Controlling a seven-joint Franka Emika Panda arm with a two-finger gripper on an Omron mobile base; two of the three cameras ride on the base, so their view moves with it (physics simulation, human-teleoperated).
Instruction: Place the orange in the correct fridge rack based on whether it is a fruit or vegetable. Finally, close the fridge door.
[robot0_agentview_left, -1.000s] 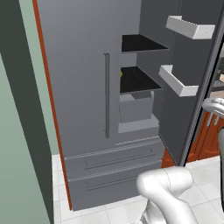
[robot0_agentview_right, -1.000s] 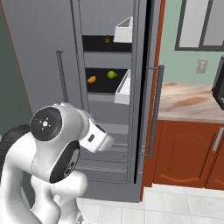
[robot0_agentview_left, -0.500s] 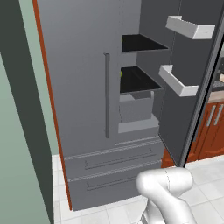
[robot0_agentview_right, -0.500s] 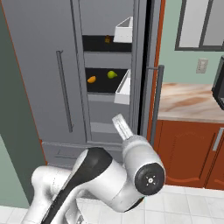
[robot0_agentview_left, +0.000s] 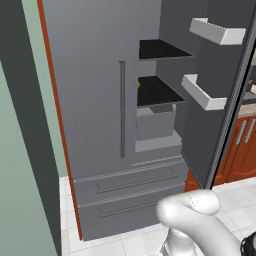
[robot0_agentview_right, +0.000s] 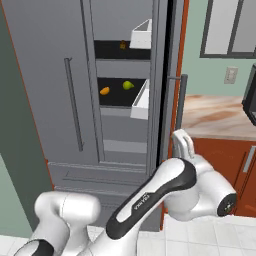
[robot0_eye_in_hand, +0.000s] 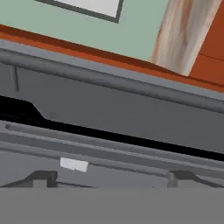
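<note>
The orange (robot0_agentview_right: 104, 91) lies on the middle fridge rack (robot0_agentview_right: 117, 98), left of a yellow-green fruit (robot0_agentview_right: 128, 85). A darker item (robot0_agentview_right: 123, 45) sits on the upper rack (robot0_agentview_right: 107, 50). The right fridge door (robot0_agentview_right: 167, 75) stands open, edge-on in the right base view, its inner face (robot0_agentview_left: 225, 115) turned toward the left base view. My gripper (robot0_agentview_right: 182, 139) points upward just right of that door edge, beside the door handle (robot0_agentview_right: 180, 102) and well away from the orange. In the hand view the gripper (robot0_eye_in_hand: 111, 179) is open, its tips far apart with nothing between them.
White door bins (robot0_agentview_left: 216, 31) (robot0_agentview_left: 201, 93) hang on the open door. The left fridge door (robot0_agentview_left: 95, 90) is shut, with drawers (robot0_agentview_left: 130, 187) below. A marble counter (robot0_agentview_right: 217, 112) over red-brown cabinets (robot0_agentview_right: 235, 160) stands right of the fridge. A green wall (robot0_agentview_left: 20, 150) closes the left side.
My arm has swung from the left across the right base view, bringing the hand up beside the open door's edge. The fruit and the door have not moved.
</note>
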